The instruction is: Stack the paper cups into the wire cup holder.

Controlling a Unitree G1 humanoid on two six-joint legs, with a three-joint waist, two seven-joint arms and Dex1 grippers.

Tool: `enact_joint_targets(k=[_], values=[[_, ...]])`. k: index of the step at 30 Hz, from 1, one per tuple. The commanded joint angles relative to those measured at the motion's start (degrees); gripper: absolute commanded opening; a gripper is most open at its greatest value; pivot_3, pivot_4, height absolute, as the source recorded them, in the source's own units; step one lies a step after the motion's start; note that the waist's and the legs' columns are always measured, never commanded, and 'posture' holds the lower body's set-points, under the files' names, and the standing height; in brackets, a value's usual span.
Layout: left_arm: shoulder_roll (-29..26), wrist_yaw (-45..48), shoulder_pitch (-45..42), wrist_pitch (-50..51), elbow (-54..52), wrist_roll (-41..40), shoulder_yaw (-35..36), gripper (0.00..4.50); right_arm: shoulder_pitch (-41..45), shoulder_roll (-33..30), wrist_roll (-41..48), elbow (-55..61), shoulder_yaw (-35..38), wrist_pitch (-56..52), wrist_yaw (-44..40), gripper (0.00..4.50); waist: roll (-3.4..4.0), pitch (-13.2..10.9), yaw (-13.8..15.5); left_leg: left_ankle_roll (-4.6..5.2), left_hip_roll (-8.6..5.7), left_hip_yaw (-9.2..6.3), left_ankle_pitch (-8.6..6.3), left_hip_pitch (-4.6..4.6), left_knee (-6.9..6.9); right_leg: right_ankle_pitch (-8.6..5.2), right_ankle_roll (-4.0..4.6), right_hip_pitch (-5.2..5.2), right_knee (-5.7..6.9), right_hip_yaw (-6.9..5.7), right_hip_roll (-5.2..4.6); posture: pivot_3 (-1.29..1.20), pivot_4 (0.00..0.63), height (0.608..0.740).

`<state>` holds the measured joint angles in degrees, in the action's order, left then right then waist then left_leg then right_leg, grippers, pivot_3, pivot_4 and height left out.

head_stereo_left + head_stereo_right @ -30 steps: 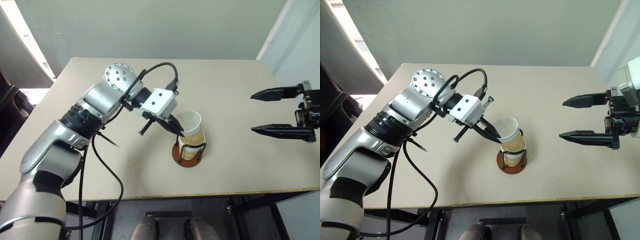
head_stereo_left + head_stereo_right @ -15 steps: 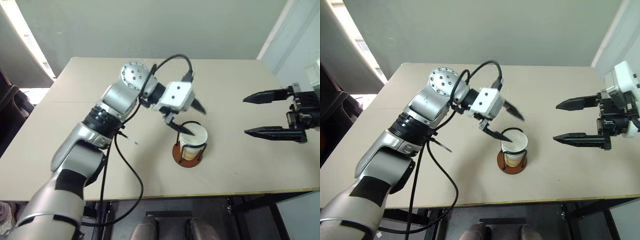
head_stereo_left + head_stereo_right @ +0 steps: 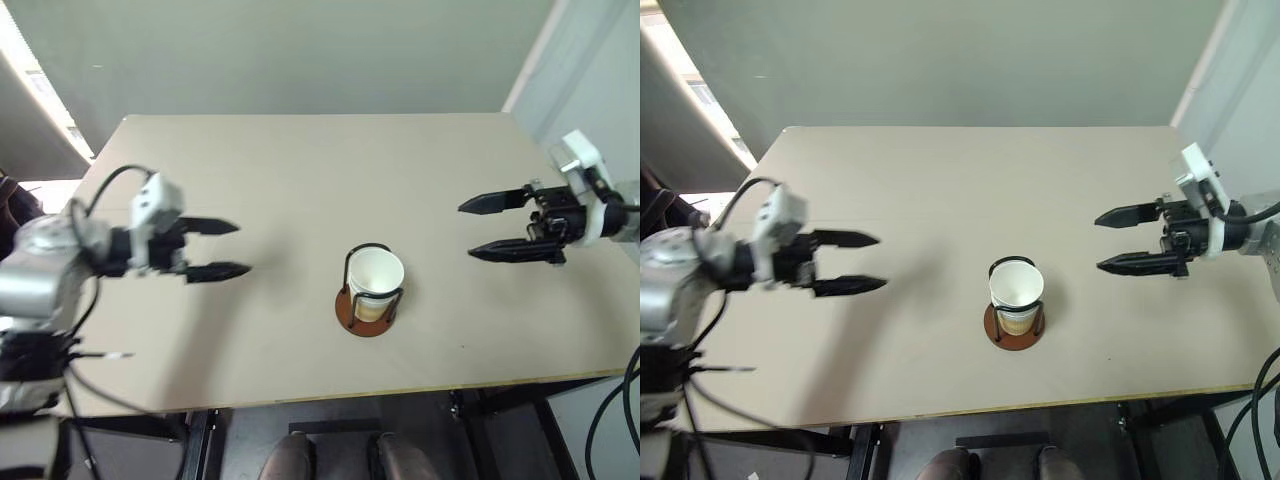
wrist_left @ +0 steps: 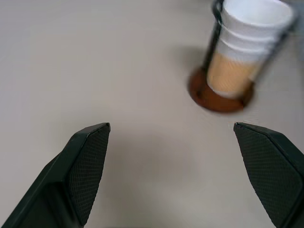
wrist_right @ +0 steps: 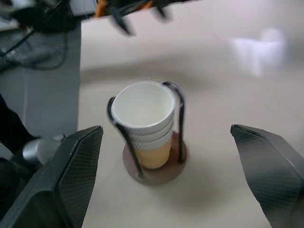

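Both pincers, left gripper (image 3: 232,248) and right gripper (image 3: 478,227), gape released beside unlabelled paper cups (image 3: 376,283) nested in wire cup holder (image 3: 365,318).

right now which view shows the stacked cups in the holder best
The right wrist view: the paper cups sit centred, three nested rims showing between the loops of the wire cup holder. The left wrist view has them at a corner; the eye views look into the top cup from above.
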<state>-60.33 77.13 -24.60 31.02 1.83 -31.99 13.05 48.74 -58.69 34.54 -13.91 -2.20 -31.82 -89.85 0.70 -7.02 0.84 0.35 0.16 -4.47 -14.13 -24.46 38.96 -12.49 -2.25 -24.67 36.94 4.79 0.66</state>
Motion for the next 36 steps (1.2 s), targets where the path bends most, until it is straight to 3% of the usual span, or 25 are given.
enact_joint_targets(k=[1, 4, 7, 13, 28, 36], values=[[-3.08, 0.50, 4.90, 1.97, -4.76, -3.61, 10.01, 4.47, 3.80, -1.07, -1.69, -4.04, 0.90, 2.83, -2.57, 4.50, 0.00, 0.00, 0.44, 0.02, -0.01, -0.01, -0.01, 0.04, 0.00, -0.01, 0.09, 0.06, 0.02, 0.00, -0.01, 0.00, 0.150, 0.740], [-3.87, -0.07, 9.05, 2.46, -5.89, -4.19, 14.22, 4.47, 5.30, -0.89, -2.36, -6.03, -0.39, 3.57, -2.65, 4.50, 0.00, 0.00, 0.41, 0.60, -0.01, -0.01, -0.35, 0.21, -0.01, -0.08, 0.45, 0.19, 0.08, 0.01, -0.03, 0.00, 0.150, 0.740], [-3.53, -0.48, 12.46, 2.47, -6.99, -4.35, 17.01, 4.47, 5.68, -0.28, -3.38, -7.20, -1.57, 4.53, -2.65, 4.50, 0.00, 0.00, -0.09, 0.56, 0.00, -0.01, -0.34, 0.39, -0.07, -0.23, 1.12, 0.25, 0.15, -0.01, -0.01, 0.00, 0.150, 0.740], [-2.59, -2.32, 13.32, 2.04, -8.29, -4.53, 15.60, 4.47, 4.84, 0.13, -3.77, -6.59, -1.49, 4.57, -2.65, 4.50, 0.00, 0.00, -0.64, 0.46, 0.05, -0.03, -0.28, 0.51, -0.32, 0.06, 1.47, 0.18, 0.22, -0.01, 0.03, 0.00, 0.150, 0.740], [-3.43, -3.37, 10.97, -0.52, -4.81, -2.59, 12.35, 4.47, 5.87, 0.71, -5.03, -7.29, -0.87, 3.32, -2.65, 4.50, 0.00, 0.00, -0.81, 0.31, 0.11, -0.03, -0.20, 0.52, -0.69, 0.11, 1.51, 0.01, 0.21, -0.01, 0.07, 0.00, 0.150, 0.740], [-3.30, -4.07, 10.79, -0.99, -4.37, -1.67, 11.47, 4.47, 8.23, 3.12, -8.64, -10.48, -1.21, 4.52, -2.33, 4.50, 0.00, 0.00, -0.90, 0.28, 0.16, -0.03, -0.18, 0.51, -0.80, 0.35, 1.11, -0.10, 0.21, -0.03, 0.09, 0.00, 0.150, 0.740]])
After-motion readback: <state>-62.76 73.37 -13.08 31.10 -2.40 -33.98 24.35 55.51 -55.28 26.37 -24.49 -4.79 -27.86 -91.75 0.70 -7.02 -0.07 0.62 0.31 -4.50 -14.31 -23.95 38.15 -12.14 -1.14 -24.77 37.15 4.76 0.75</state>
